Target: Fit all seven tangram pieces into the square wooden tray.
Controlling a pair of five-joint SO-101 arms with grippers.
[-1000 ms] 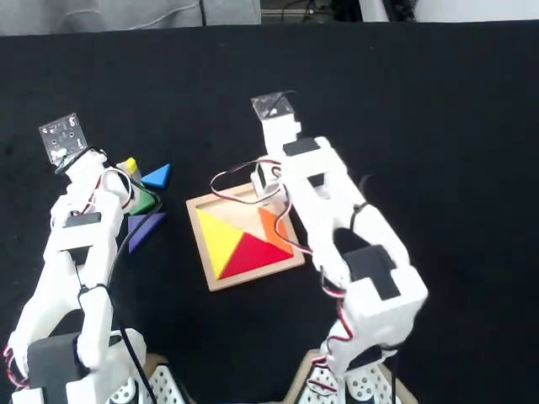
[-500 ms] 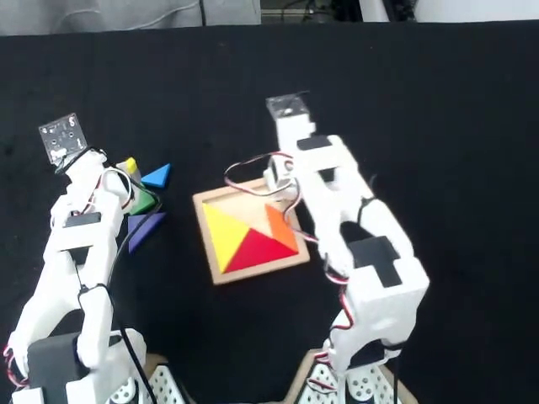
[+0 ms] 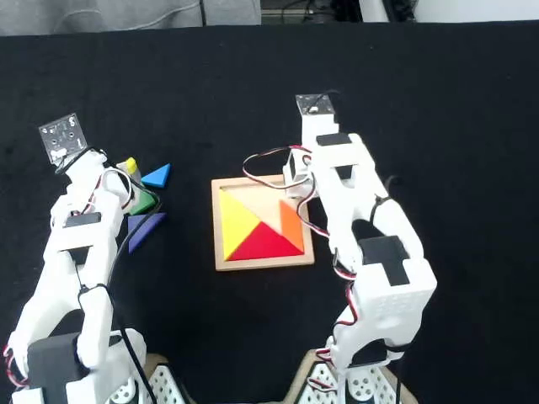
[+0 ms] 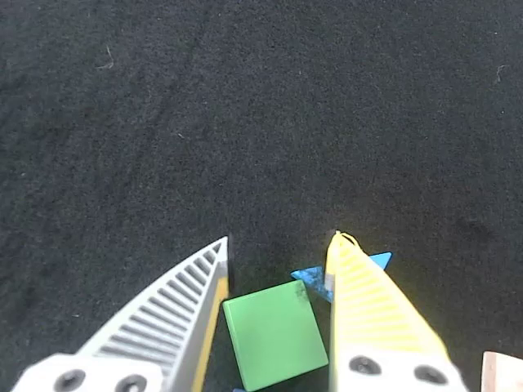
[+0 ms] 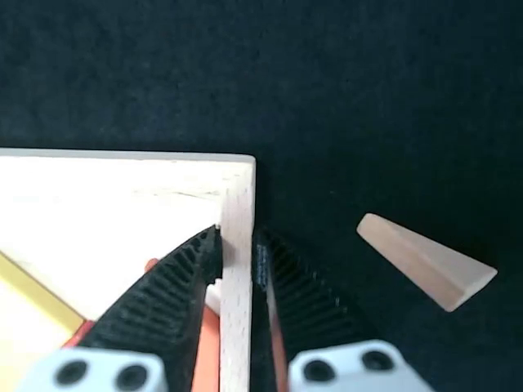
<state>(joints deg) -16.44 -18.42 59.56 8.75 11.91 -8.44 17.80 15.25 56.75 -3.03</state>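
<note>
Black fuzzy cloth covers the table (image 3: 438, 101) from edge to edge.

The right hand (image 5: 237, 245) is pinched tight on one thin wall of the square wooden tray (image 5: 122, 167), close to a corner. One ribbed black finger is inside the tray and the other is outside. The tray (image 3: 263, 263) lies flat in the middle of the table, made of pale smooth wood with a low rim. Inside it are three flat painted pieces that touch each other: a yellow triangle (image 3: 236, 223), a red triangle (image 3: 268, 244) and an orange piece (image 3: 290, 223). The part of the tray floor by the far rim is bare wood. A pale wooden wedge (image 5: 425, 261) lies on the cloth just outside the tray, near the right hand.

The left hand (image 4: 280, 239) is half open and points down at the cloth, well apart from the tray. One of its ribbed fingers is white and the other is yellow. A green square (image 4: 274, 333) lies flat between them. A blue triangle (image 4: 310, 276) peeks out just beside the yellow finger. A purple piece (image 3: 143, 227) lies near the green one, on the tray's side of the left arm.
</note>
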